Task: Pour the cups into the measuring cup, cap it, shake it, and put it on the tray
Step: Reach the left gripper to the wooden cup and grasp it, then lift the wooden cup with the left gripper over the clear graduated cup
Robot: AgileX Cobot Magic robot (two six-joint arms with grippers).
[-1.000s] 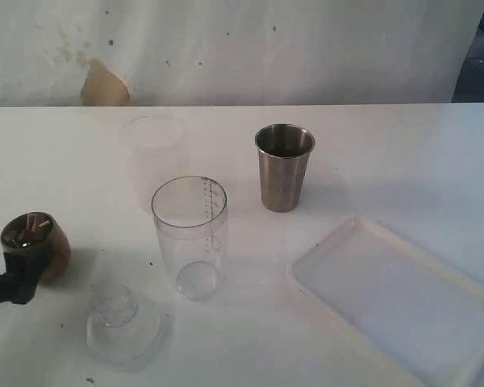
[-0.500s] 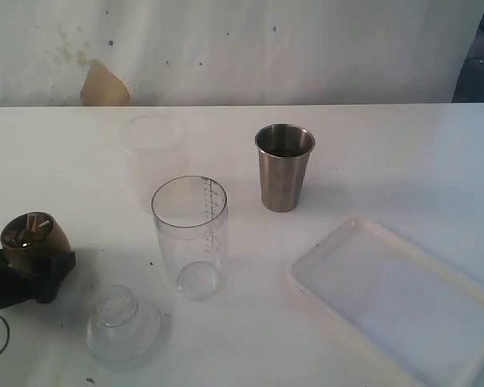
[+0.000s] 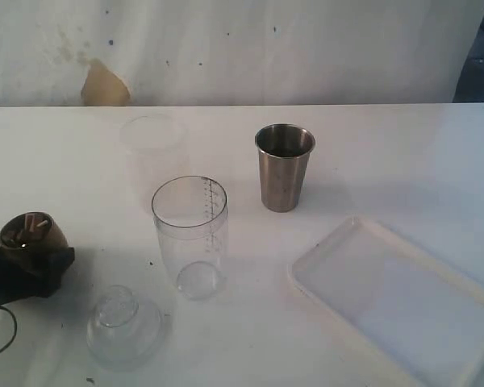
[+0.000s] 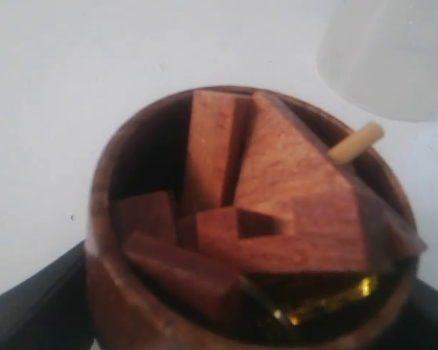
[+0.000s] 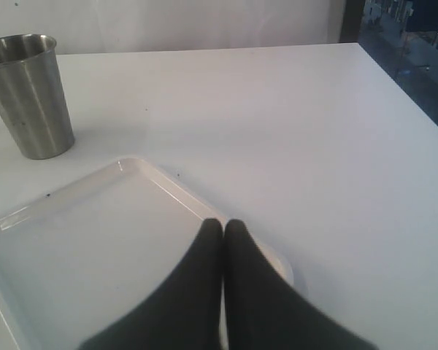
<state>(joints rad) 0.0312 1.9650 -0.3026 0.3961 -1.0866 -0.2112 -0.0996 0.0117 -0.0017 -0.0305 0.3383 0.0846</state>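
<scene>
My L claw [image 3: 28, 260] straddles the wooden cup [image 3: 32, 232] nr the tabletop's [image 3: 387, 153] left edge, pinching it, w/ its wrist cam and the exterior cam showing wood blocks [image 4: 285, 211] inside, while only the R wrist cam shows my R claw [image 5: 223, 227] pressed together over the tray's [image 5: 95, 248] corner.

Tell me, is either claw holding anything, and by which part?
The left gripper straddles the wooden cup low on its sides and grips it. The right gripper is shut, empty.
</scene>
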